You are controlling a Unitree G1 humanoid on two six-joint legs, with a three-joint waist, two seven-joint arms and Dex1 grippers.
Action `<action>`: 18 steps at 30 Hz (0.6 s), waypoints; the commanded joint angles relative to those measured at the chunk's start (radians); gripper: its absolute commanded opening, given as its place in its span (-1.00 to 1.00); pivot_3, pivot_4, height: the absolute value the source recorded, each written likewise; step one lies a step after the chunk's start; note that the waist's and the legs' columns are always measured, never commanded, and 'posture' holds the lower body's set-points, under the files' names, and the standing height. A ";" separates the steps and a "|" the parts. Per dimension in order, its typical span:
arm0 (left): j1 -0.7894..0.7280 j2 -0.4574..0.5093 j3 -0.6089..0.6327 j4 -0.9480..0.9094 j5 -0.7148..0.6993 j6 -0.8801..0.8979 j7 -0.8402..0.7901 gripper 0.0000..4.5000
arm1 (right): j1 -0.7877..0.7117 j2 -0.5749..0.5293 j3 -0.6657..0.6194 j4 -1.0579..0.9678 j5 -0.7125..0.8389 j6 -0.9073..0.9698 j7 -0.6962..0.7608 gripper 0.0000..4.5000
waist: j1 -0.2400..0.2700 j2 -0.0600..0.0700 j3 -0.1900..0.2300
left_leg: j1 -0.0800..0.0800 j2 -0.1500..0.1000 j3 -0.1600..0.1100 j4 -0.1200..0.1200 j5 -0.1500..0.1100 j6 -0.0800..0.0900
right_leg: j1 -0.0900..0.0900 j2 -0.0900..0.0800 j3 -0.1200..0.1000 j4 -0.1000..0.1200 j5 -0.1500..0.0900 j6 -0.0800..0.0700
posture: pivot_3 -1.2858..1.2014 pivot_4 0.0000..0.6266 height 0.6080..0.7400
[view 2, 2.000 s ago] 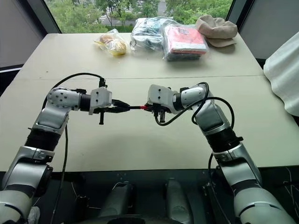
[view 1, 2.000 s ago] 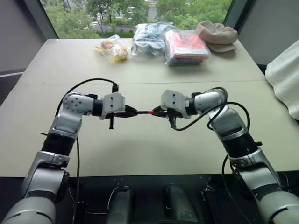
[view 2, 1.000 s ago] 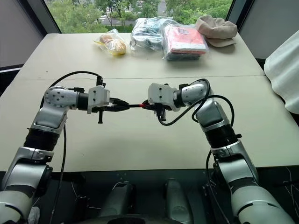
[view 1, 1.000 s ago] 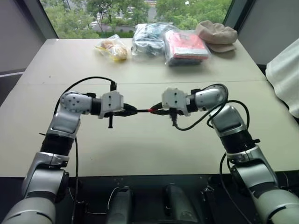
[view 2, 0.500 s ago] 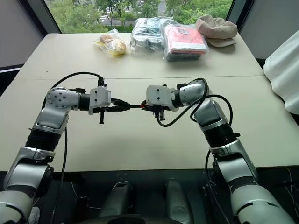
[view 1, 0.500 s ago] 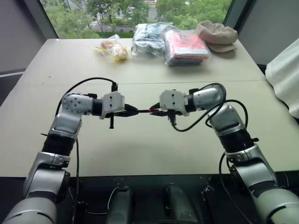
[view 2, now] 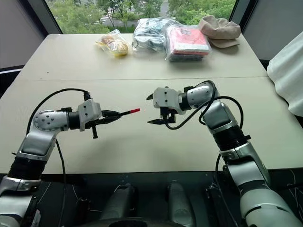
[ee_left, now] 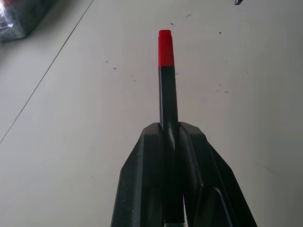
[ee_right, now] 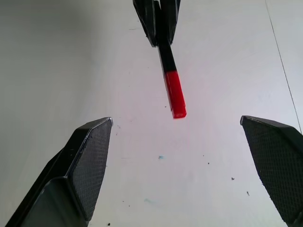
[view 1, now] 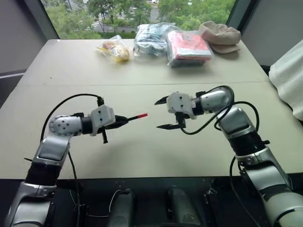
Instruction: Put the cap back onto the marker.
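While the arms stand apart over the table (view 1: 142, 151):
Left gripper (ee_left: 169, 135): clenched on the marker (ee_left: 168, 101), lower barrel hidden between fingers.
Right gripper (ee_right: 182, 137): released, holding nothing.
Cap (ee_left: 165, 48): seated on the marker's end.

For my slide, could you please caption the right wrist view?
Open right tool facing the capped marker held by the left tool.

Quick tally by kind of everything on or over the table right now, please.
Marker with red cap on its end, held by the left gripper: 1
Plastic bags of goods: 3
Beige cap-style hat: 1
Open right gripper, nothing in it: 1
Total: 6
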 commanded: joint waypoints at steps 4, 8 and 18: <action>0.122 -0.030 0.177 -0.247 -0.042 0.307 0.260 -1.00 | 0.063 0.001 -0.069 -0.151 0.109 0.109 -0.053 0.98 | 0.000 0.000 0.000 | 0.000 0.000 0.000 0.000 0.000 0.000 | 0.000 0.000 0.000 0.000 0.000 0.000 | 0.03 -0.52 1.00; 0.214 -0.104 0.286 -0.447 -0.080 0.581 0.427 -1.00 | 0.105 0.008 -0.084 -0.220 0.161 0.178 -0.084 0.98 | 0.000 0.000 0.000 | 0.000 0.000 -0.001 0.000 0.000 0.000 | 0.000 0.000 0.000 0.000 0.000 0.000 | 0.03 -0.52 1.00; 0.297 -0.348 0.449 -0.678 -0.113 1.055 0.756 -1.00 | 0.082 0.031 -0.112 -0.256 0.284 0.284 -0.131 0.98 | 0.004 -0.002 -0.001 | 0.002 0.000 -0.003 0.001 0.000 0.000 | 0.002 0.000 0.000 0.001 0.001 -0.001 | 0.03 -0.52 1.00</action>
